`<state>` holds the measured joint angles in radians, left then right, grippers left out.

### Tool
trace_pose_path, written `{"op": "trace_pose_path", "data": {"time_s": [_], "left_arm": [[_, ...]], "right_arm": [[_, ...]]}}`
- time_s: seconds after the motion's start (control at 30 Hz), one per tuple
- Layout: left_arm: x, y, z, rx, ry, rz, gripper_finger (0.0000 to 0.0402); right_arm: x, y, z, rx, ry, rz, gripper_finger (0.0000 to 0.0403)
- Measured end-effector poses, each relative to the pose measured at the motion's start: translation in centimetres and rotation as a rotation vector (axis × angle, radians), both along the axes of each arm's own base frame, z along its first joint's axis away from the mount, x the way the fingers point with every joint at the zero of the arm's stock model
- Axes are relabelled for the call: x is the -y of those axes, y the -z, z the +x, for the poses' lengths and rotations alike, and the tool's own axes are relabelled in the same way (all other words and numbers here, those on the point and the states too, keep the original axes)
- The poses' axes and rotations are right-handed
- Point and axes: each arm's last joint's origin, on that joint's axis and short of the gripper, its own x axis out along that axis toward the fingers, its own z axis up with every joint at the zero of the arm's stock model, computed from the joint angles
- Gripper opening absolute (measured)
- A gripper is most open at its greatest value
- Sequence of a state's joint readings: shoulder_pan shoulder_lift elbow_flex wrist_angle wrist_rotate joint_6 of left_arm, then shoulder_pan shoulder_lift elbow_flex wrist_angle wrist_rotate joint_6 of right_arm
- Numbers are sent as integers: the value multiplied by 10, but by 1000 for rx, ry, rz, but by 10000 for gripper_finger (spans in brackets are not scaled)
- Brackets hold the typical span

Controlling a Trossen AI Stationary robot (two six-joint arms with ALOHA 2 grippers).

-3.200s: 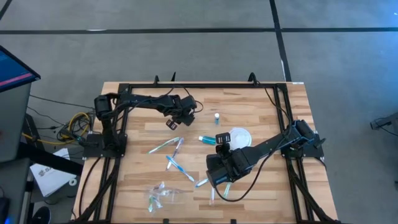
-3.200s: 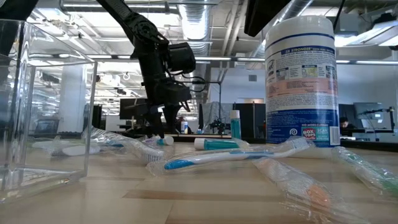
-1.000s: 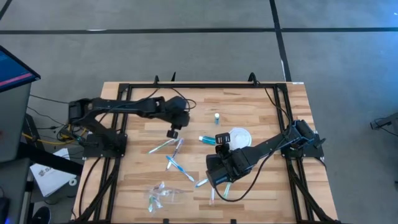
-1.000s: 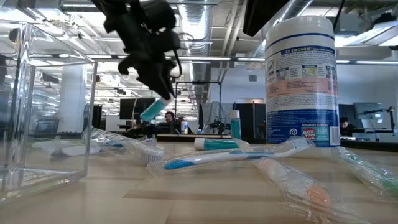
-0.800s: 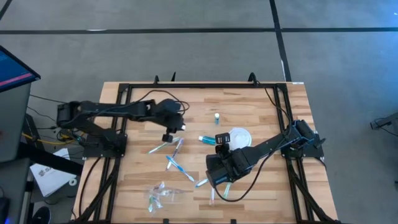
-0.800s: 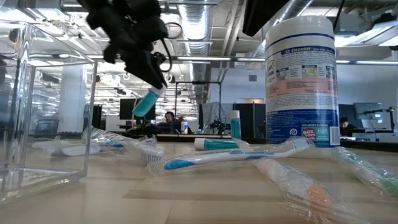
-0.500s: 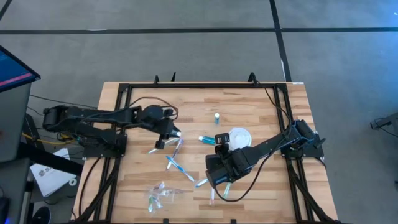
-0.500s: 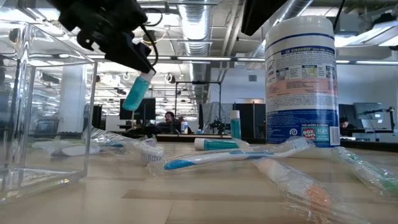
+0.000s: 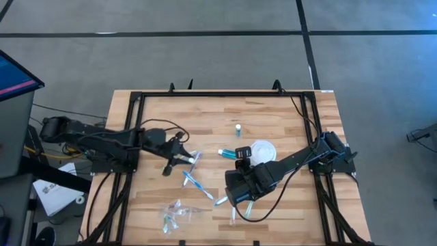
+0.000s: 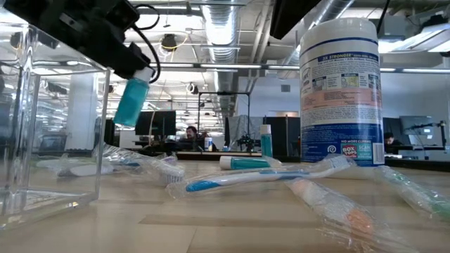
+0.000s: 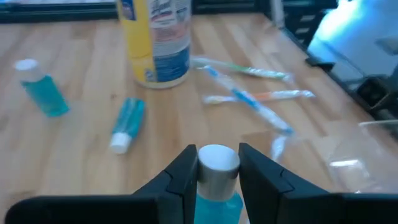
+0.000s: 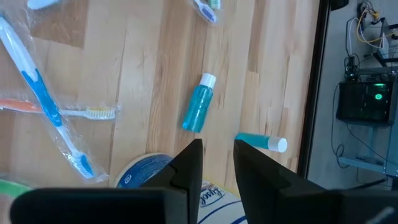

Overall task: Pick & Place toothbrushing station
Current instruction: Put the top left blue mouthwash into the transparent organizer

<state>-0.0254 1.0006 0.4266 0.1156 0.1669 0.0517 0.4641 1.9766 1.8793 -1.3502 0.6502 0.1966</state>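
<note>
On our left, the left gripper (image 11: 216,177) is clamped on a small blue bottle (image 10: 131,100) by its neck under the white cap, aloft over the table (image 9: 273,113); we judge it light, rigid, slick. Right gripper (image 12: 217,163) hovers, fingers slightly parted, empty

Even, bright light falls from ceiling lamps (image 10: 169,42) at upper centre of the low view. The left wrist view is soft, with blue-white glare at upper right.
</note>
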Motion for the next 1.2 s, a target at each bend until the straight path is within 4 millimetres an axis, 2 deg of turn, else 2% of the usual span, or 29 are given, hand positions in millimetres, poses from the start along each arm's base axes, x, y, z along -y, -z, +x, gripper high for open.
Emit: {"op": "trace_pose_path", "data": {"time_s": [0.23, 0.73, 1.2], "left_arm": [[19, 10, -3, 26, 52, -69, 86], [68, 2, -13, 89, 249, -126, 86], [92, -5, -19, 188, 347, -122, 86]], "right_arm": [[0, 0, 1, 2, -10, -1, 82], [-6, 0, -1, 37, 17, 27, 82], [-9, 0, -1, 56, 31, 41, 82]]}}
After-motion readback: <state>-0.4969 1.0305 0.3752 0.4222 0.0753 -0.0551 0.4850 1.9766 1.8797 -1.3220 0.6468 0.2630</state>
